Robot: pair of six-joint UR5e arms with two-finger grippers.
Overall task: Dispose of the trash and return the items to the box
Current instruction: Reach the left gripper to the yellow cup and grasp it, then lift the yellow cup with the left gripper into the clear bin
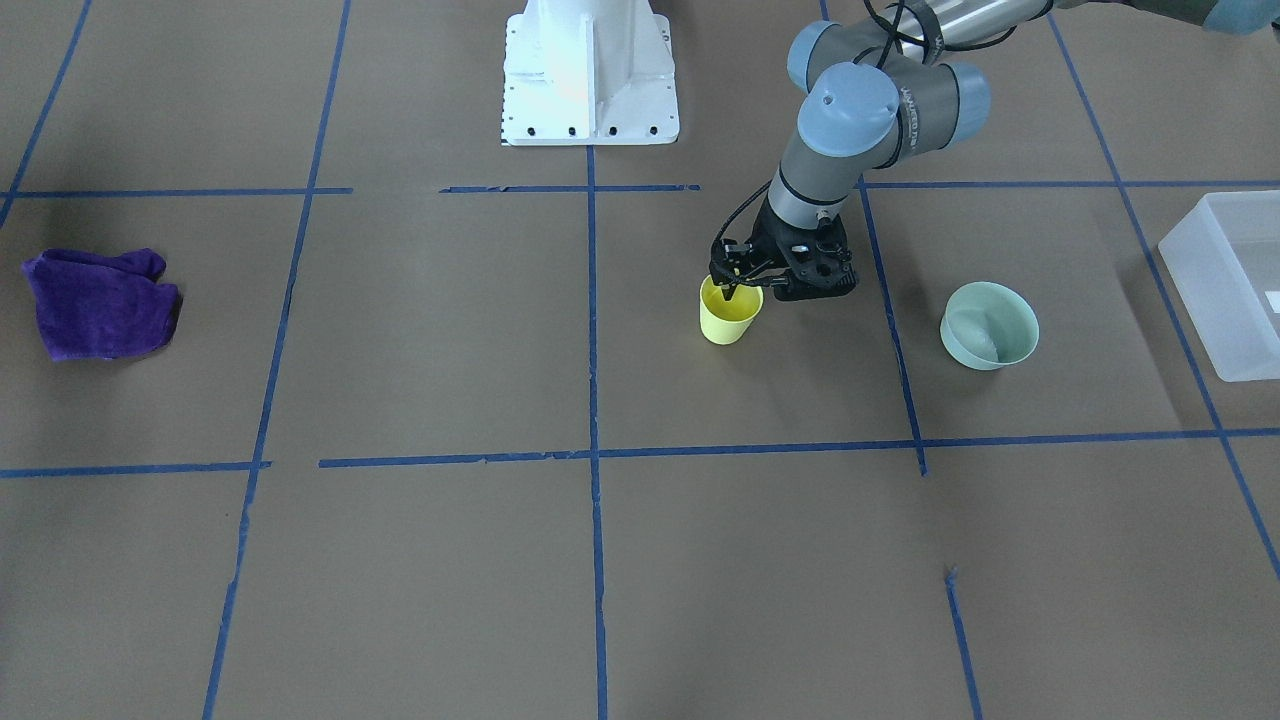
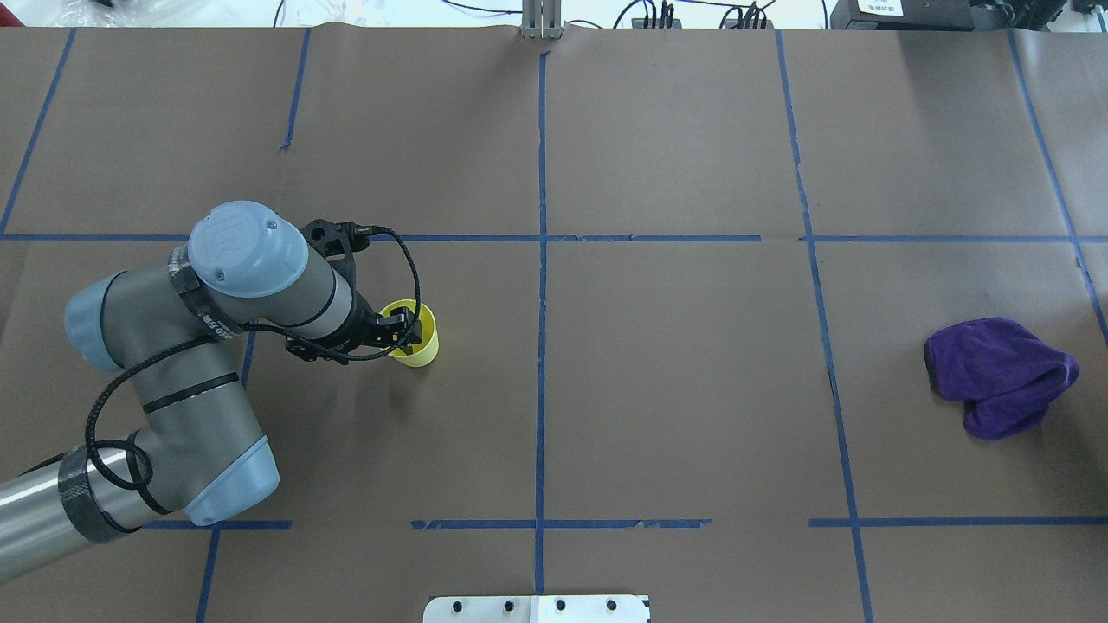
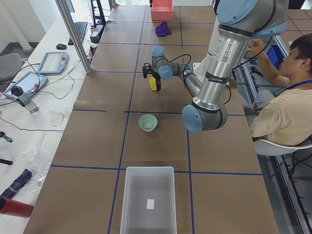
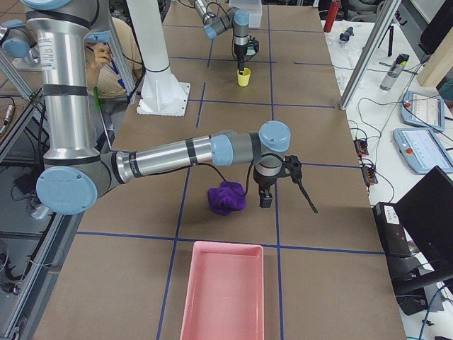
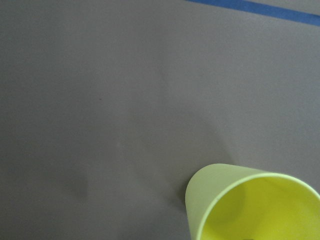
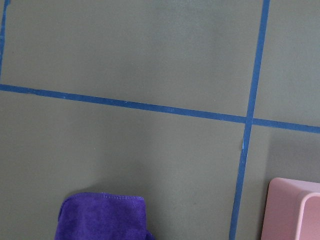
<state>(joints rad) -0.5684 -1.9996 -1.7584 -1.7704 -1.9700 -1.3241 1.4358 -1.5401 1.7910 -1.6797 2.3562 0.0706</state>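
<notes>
The yellow cup (image 1: 728, 318) stands on the table near the middle, and also shows in the overhead view (image 2: 419, 348) and the left wrist view (image 5: 255, 205). My left gripper (image 1: 730, 290) reaches down onto its rim, with the fingers still wide open, one inside the cup. The mint-green bowl (image 1: 988, 325) sits apart, between the cup and the translucent box (image 1: 1195, 300). My right gripper (image 4: 265, 200) shows only in the exterior right view, beside the purple cloth (image 4: 226, 198). It is open.
The purple cloth (image 1: 98, 303) lies crumpled on the far side of the table from the box. A pink bin (image 4: 185, 297) stands at the table's end beyond it. The white robot base (image 1: 590, 80) sits at the table's edge. An operator sits beside the table.
</notes>
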